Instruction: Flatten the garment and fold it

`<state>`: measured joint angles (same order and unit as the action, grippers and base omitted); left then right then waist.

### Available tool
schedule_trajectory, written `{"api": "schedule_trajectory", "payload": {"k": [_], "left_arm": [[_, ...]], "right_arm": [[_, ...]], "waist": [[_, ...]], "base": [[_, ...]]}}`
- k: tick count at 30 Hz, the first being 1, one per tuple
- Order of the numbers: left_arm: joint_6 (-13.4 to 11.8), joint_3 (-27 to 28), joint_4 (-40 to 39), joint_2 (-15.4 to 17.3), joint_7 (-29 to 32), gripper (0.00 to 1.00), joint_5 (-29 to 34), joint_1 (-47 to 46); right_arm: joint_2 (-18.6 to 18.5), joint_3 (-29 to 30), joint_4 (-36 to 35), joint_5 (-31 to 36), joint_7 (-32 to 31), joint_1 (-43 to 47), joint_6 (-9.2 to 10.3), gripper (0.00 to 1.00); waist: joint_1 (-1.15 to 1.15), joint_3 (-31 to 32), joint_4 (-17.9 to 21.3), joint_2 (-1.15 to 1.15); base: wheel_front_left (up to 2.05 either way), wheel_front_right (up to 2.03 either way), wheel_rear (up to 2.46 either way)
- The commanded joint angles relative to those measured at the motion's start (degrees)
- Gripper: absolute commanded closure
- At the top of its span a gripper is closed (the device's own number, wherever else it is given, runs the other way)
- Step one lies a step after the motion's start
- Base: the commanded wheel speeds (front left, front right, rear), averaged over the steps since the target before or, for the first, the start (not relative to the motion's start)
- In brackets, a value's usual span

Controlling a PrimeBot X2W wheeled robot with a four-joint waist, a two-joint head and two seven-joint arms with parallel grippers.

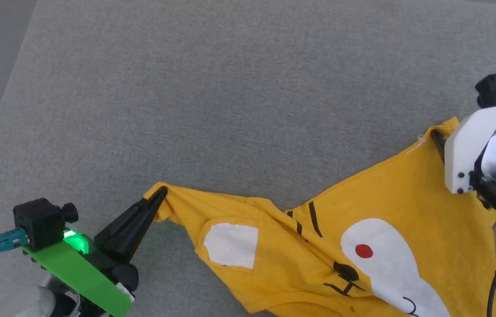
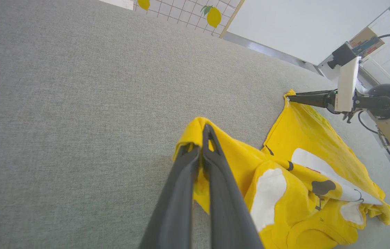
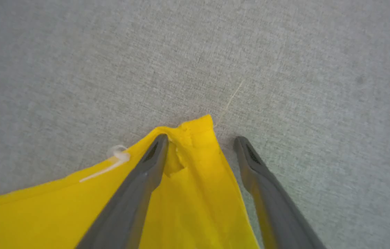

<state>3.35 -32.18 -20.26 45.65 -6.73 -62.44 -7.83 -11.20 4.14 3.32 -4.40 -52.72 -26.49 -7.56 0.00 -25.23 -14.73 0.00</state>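
Left jaws clamped on garment (image 1: 397, 198) left corner; right jaws apart, straddling its far-right corner; long axis runs left-right between them.

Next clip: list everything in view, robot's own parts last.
garment: one, bright yellow with white patches, a red dot and black lines; rumpled on the grey surface, stretched between both grippers.
grey surface: one, grey fabric, under the garment.
lemon-print grid sheet: one, white with yellow lemons, past the surface's far edge in the left wrist view.
left gripper: one, dark fingers, shut on a garment corner.
right gripper: one, dark fingers, open, astride another corner.
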Motion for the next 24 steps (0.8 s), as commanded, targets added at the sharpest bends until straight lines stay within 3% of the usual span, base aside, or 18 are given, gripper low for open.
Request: {"api": "schedule_trajectory", "payload": {"k": [1, 3, 4, 13, 24], "left_arm": [[0.4, 0.1, 0.4, -0.4, -0.4, 1.0, 0.4, -1.4], [0.6, 0.1, 0.7, -0.4, -0.4, 1.0, 0.4, -1.6], [0.6, 0.1, 0.8, -0.4, -0.4, 1.0, 0.4, -1.7], [-0.1, 1.0, 2.3, -0.7, -1.3, 1.0, 0.2, -2.1], [-5.2, 2.9, 5.1, -2.4, -0.5, 1.0, 2.8, -8.4]], "right_arm": [[0.4, 0.0, 2.2, 0.6, -1.1, 0.5, 0.08, 0.0], [0.6, 0.0, 2.9, 1.1, -1.5, 0.5, 0.08, 0.59], [0.7, 0.0, 3.2, 1.4, -1.6, 0.4, 0.08, 1.0], [0.8, -0.2, 2.9, 1.4, 3.8, -0.8, 0.08, 1.0], [1.5, 0.2, 2.5, -0.9, 18.1, -1.8, 0.08, 1.0]], "waist": [[0.0, -1.0, -1.1, 0.0], [0.0, -1.1, -1.1, 0.0], [0.0, -1.1, -1.1, 0.0], [0.0, 1.9, 0.8, 0.0], [0.0, 11.3, 5.2, 0.0]], "base": [[0.0, 0.0, 0.0], [0.0, 0.0, 0.0], [0.0, 0.0, 0.0], [0.0, 0.0, 0.0], [0.0, 0.0, 0.0]]}}
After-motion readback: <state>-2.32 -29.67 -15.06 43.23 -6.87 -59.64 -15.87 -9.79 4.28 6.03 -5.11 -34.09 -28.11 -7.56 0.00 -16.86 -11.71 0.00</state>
